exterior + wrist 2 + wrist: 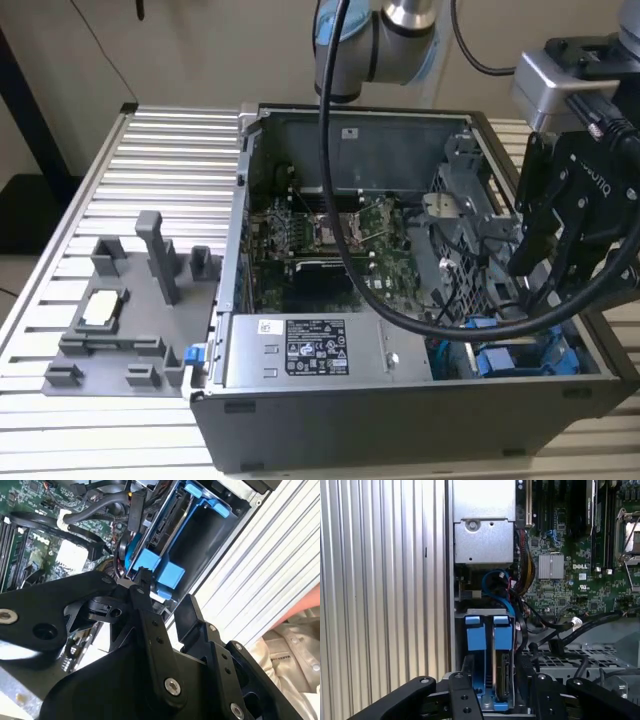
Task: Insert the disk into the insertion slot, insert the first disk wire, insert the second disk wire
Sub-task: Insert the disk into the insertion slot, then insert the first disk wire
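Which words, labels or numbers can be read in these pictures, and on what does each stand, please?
Sticker on the silver box: black-and-white print, too small to read.
Gripper: white lettering on its body, turned and blurred, no clear reading.
Circuit board: a white maker's mark, left unquoted, and tiny codes too small to read.
No other text is legible.

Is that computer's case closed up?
No, the computer case lies open, its green circuit board in plain sight in the exterior view.

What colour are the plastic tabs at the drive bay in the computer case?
Bright blue; the tabs show best in the first wrist view.
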Robot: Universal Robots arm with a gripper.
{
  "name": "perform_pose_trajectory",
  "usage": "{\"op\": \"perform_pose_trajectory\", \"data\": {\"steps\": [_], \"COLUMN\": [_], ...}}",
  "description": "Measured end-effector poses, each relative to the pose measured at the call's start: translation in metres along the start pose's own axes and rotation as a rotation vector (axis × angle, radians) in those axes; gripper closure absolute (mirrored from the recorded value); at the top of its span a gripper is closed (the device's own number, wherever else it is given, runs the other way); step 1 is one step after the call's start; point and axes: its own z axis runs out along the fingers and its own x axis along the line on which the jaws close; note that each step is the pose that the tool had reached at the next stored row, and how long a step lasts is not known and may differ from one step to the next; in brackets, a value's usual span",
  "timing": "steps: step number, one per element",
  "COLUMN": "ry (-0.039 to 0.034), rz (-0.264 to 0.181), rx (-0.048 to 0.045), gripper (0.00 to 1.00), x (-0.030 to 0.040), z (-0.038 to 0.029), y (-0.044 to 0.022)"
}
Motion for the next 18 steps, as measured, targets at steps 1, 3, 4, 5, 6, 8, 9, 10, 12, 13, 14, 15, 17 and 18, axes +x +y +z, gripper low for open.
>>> {"op": "perform_pose_trajectory", "data": {"steps": [1, 3, 4, 5, 6, 8, 9, 10, 12, 13, 14, 15, 17, 18], "ry": [0.0001, -0.0004, -0.0073, -0.0167, -0.0255, -0.0439, -0.0537, -0.0623, -0.0757, -0.0809, -0.0862, -0.0912, -0.0998, -0.1029], "rz": [0.0, 0.0, 0.0, 0.0, 0.0, 0.0, 0.0, 0.0, -0.001, -0.001, -0.002, -0.003, -0.005, -0.006], "rx": [0.0, 0.0001, 0.0016, 0.007, 0.015, 0.0331, 0.0437, 0.0544, 0.0774, 0.0894, 0.1019, 0.1141, 0.1411, 0.1566], "gripper": [0.53, 0.53, 0.53, 0.53, 0.53, 0.53, 0.53, 0.53, 0.53, 0.53, 0.53, 0.53, 0.53, 0.53], "x": [-0.0003, -0.0006, -0.0006, -0.0007, -0.0007, -0.0007, -0.0007, -0.0007, -0.0009, -0.0012, -0.0014, -0.0017, -0.0023, -0.0027], "z": [-0.0001, -0.0003, -0.0003, -0.0002, -0.0002, -0.0001, -0.0002, -0.0001, -0.0003, -0.0003, -0.0002, -0.0001, -0.0001, -0.0001], "y": [0.0001, 0.0006, 0.0009, 0.0011, 0.0012, 0.0015, 0.0018, 0.002, 0.0026, 0.0029, 0.0031, 0.0033, 0.0035, 0.0037]}}
